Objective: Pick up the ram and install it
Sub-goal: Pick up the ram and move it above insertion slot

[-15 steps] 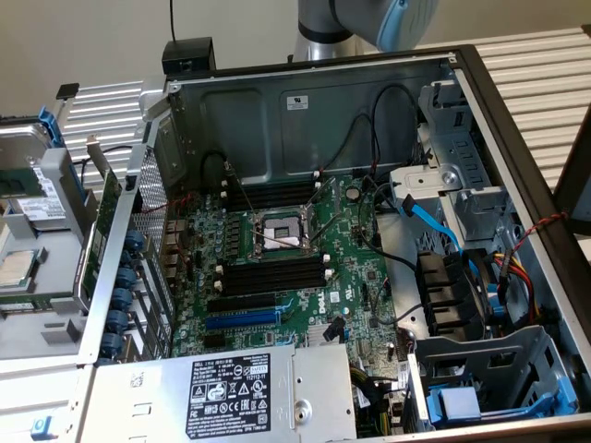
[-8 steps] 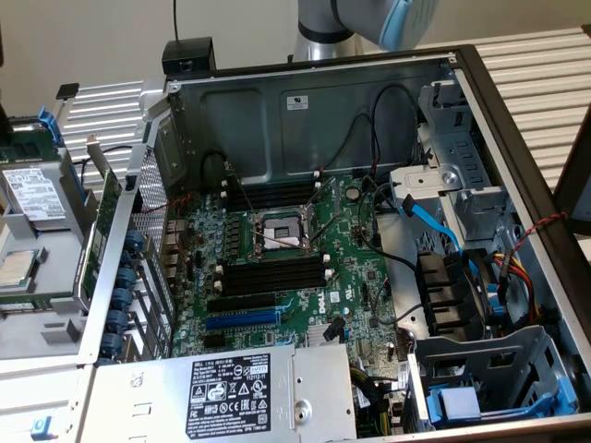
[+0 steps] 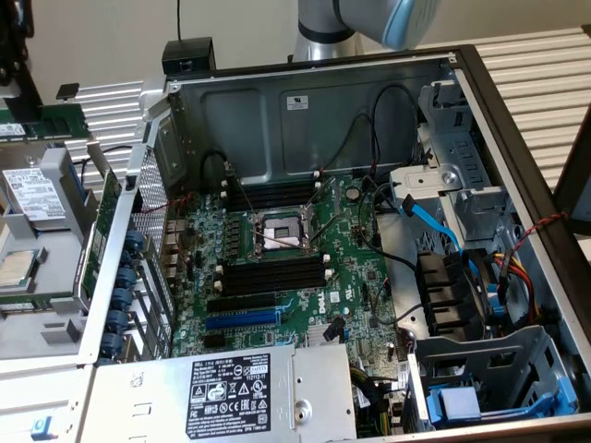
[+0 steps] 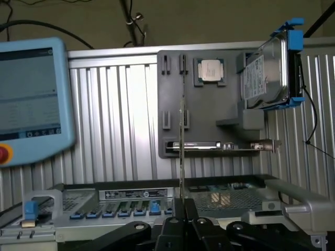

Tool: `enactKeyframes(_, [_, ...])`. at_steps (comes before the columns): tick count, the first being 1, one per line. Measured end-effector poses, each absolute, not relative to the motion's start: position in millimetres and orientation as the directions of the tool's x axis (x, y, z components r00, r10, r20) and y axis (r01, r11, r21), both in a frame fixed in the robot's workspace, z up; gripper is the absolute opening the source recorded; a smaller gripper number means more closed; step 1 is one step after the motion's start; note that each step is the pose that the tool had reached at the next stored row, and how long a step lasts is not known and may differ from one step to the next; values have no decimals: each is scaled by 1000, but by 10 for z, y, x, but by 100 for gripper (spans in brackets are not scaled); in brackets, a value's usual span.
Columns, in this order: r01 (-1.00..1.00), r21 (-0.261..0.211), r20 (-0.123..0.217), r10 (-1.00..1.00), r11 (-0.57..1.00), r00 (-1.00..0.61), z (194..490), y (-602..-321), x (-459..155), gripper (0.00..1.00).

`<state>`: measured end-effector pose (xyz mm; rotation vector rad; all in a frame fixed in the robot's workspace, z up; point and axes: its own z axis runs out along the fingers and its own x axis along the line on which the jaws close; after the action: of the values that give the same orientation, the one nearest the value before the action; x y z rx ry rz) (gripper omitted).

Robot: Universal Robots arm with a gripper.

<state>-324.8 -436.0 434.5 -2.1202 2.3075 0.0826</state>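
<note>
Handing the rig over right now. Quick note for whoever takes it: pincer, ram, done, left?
Pincer: shut on the ram, which stands edge-on out of the fingertips in the wrist view.
Where: the ram is held off the grey holder, left of the open case in the exterior view.
Memory slots: black with white end clips, on the motherboard; they look empty in the exterior view.
Done: ram picked up; the holder's ram clips look empty.
Left: ram not yet seated in a slot.
</note>
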Motion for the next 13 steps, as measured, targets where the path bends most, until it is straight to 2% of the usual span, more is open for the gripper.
enactKeyframes(13, [-995, 53, -39, -996, 82, -84, 4353, -4360, -2711, 12])
